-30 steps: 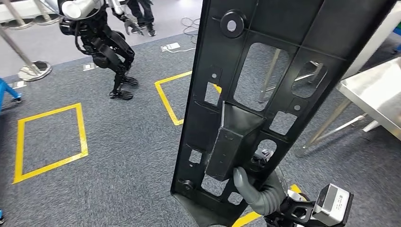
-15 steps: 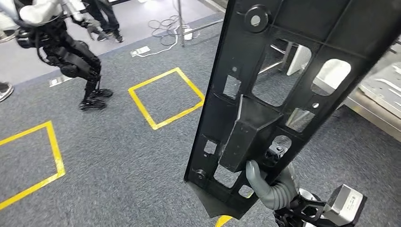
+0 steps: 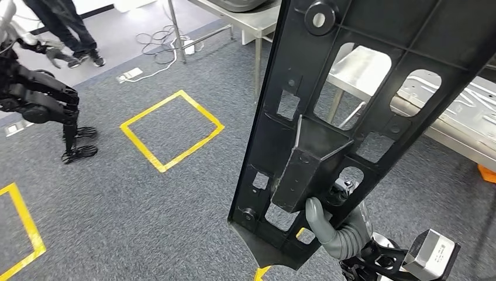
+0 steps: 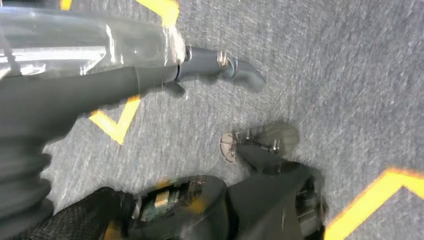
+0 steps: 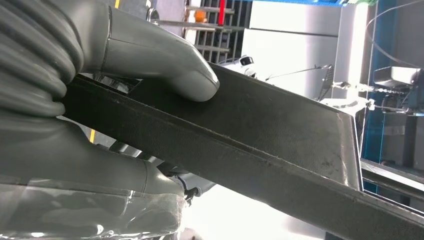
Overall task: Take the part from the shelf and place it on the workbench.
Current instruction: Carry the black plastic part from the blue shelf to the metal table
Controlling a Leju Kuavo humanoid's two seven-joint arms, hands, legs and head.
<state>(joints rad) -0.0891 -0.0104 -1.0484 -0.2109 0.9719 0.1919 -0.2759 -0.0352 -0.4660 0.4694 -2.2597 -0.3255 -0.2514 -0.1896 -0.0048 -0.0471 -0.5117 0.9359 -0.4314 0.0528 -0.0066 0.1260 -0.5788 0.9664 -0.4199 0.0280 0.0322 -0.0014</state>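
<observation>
The part (image 3: 313, 161) is a long black plastic panel with several cut-outs and a box-shaped rib in its middle. It stands nearly upright on the right of the head view. My right hand (image 3: 336, 234) grips its lower end from below, thumb on the near face. In the right wrist view the grey thumb (image 5: 150, 55) presses on the part's (image 5: 260, 130) dark edge. The steel workbench (image 3: 468, 126) lies behind the part at the right. My left hand (image 4: 215, 62) hangs over the carpet, blurred, thumb stretched out and holding nothing.
Another humanoid robot (image 3: 41, 99) crouches at the far left, with a person's legs (image 3: 64, 29) behind it. A yellow taped square (image 3: 172, 126) marks the grey carpet. A second steel table (image 3: 245, 14) and loose cables (image 3: 158, 41) sit at the back.
The whole view has swung: the other robot and the yellow squares slid left, and the workbench now fills more of the right side. The part stays in my right hand.
</observation>
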